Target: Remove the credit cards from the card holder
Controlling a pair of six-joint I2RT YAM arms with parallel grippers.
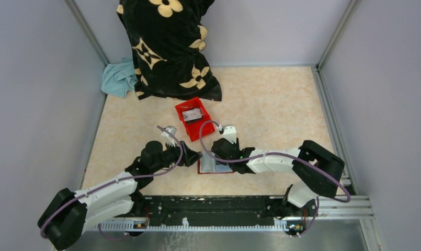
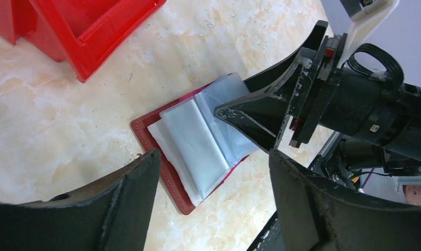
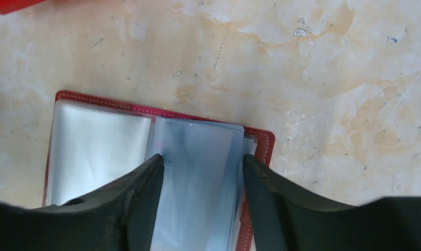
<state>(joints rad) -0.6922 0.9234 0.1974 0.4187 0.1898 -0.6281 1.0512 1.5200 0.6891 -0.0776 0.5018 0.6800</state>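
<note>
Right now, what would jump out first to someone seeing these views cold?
The card holder lies open on the table between the two arms, with the fingers of the right gripper either side of a pale blue page. The left gripper hangs open close beside it. Farther back sit a bright red box and a big black floral cloth.

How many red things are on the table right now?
2. The bright red open box sits farther back; the dark red card holder lies open in front of it, closer to the robot. The patterned blanket at the back could hide more.
</note>
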